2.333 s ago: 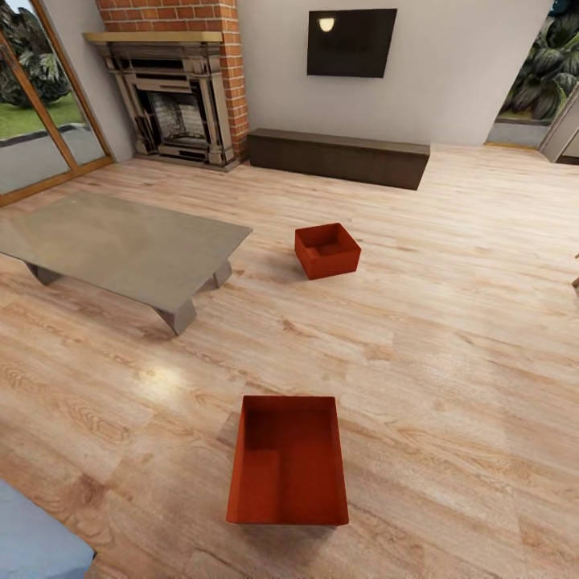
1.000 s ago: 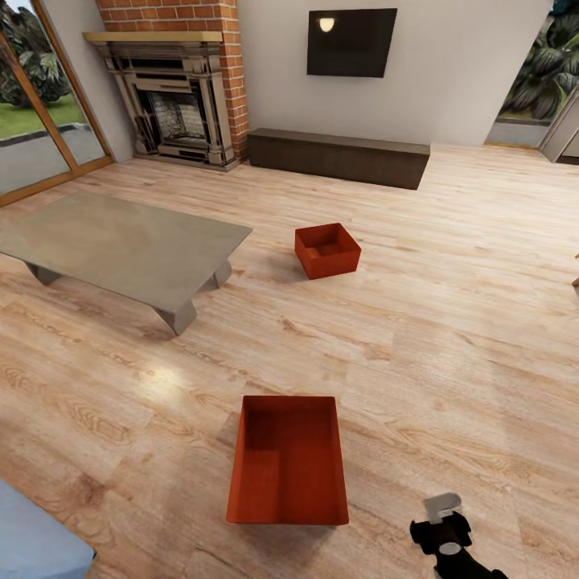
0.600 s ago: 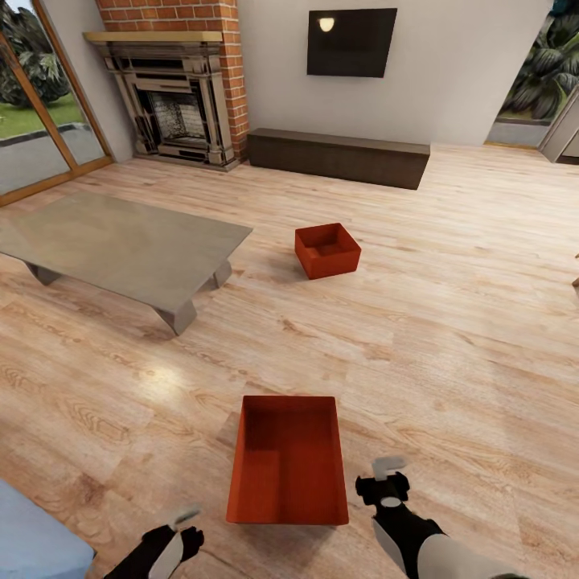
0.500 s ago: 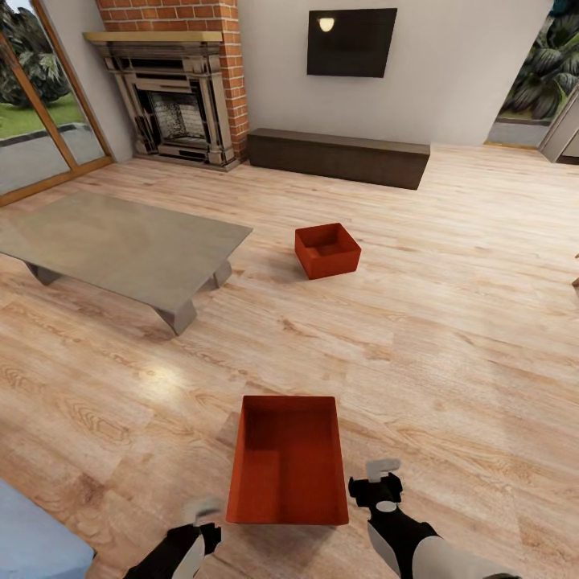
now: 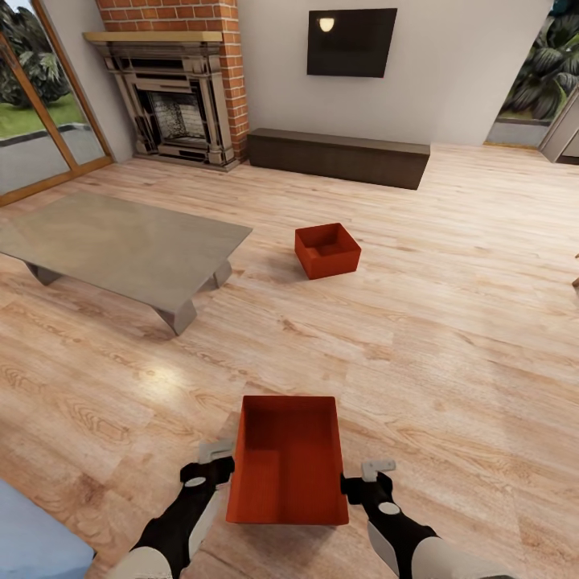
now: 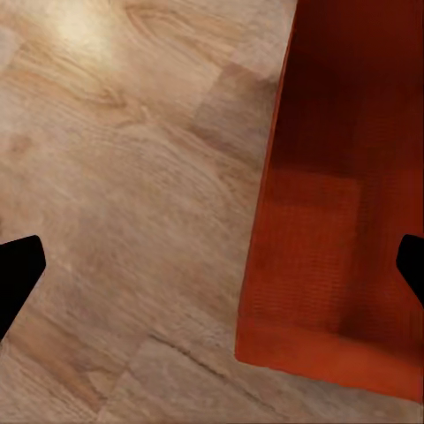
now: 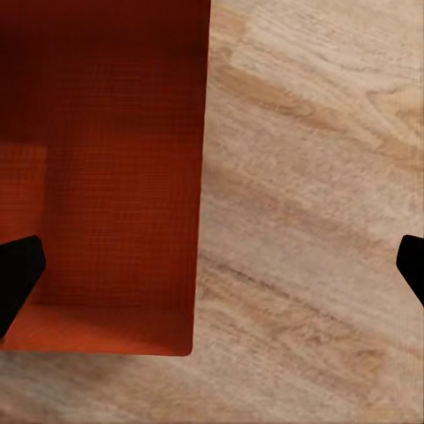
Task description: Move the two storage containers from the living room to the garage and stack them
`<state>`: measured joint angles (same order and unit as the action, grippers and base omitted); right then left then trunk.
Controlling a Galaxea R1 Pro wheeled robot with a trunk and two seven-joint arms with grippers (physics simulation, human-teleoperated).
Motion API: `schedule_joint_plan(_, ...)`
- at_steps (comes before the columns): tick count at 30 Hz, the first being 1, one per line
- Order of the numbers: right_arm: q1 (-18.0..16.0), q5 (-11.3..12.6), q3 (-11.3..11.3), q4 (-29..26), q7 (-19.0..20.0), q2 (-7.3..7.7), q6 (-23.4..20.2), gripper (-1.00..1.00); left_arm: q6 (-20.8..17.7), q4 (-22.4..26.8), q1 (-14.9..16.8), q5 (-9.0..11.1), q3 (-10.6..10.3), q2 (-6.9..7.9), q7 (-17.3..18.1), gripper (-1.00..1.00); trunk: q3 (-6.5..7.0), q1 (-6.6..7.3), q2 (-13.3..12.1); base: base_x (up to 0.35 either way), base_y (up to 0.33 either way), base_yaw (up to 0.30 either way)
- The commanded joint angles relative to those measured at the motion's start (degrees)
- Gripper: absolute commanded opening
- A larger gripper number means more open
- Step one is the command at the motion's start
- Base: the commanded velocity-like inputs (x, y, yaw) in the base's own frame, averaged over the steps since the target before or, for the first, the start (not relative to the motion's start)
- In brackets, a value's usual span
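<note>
Two red-orange storage containers stand open-topped on the living room's wood plank floor. The near one (image 5: 288, 462) lies just in front of me; the far one (image 5: 326, 250) is farther out near the low table. My left gripper (image 5: 215, 466) is at the near container's left wall and my right gripper (image 5: 363, 480) at its right wall. In the left wrist view the left gripper (image 6: 212, 274) is open, with the container's wall (image 6: 265, 221) between its fingers. The right gripper (image 7: 212, 274) is likewise open, straddling the opposite wall (image 7: 201, 177).
A low grey table (image 5: 121, 241) stands to the left. At the back are a brick fireplace (image 5: 173, 104), a dark bench (image 5: 338, 158) and a wall TV (image 5: 351, 42). A blue sofa corner (image 5: 32, 543) shows at lower left.
Both arms have come into view and moved forward. The left gripper went up to the near container's left wall, the right gripper moved in to its right wall. The containers have not moved.
</note>
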<state>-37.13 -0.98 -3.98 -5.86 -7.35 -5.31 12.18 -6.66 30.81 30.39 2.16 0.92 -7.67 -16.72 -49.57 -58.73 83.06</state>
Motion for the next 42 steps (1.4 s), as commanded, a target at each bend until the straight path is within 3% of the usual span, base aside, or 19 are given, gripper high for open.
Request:
schedule_joint_plan(1, -0.02, -0.09, -0.36, 0.06, -0.12, 0.02, 0.82, 1.0, -0.05, 0.27, 0.27, 0.11, 0.01, 0.12, -0.1, 1.0, -0.04, 0.0, 0.02, 0.0, 0.0, 0.0)
schedule_joint_plan(22, -0.04, -0.08, -0.32, 0.06, 1.11, 0.12, 1.43, 1.0, 0.54, -0.25, 0.46, 0.03, 0.09, 0.13, -0.16, 1.0, -0.04, 0.0, 0.02, 0.0, 0.0, 0.0)
schedule_joint_plan(28, -0.04, -0.08, -0.32, 0.06, 1.28, 0.12, 1.45, 1.0, 0.95, -0.23, 0.44, 0.08, -1.37, -0.33, -0.84, 1.0, -0.04, 0.0, 0.02, 0.0, 0.0, 0.0)
schedule_joint_plan(35, -0.03, -0.08, -0.32, 0.06, 1.28, 0.12, 1.45, 1.0, 1.12, -0.29, 0.46, 0.61, -1.37, -0.46, -1.02, 1.0, -0.04, 0.0, 0.02, 0.0, 0.0, 0.0)
schedule_joint_plan(42, -0.03, -0.08, -0.32, 0.06, 1.28, 0.08, 1.45, 1.0, 1.12, -0.31, 0.46, 0.65, -1.2, -0.38, -0.94, 1.0, -1.29, -1.53, 2.83, 0.0, 0.0, 0.0)
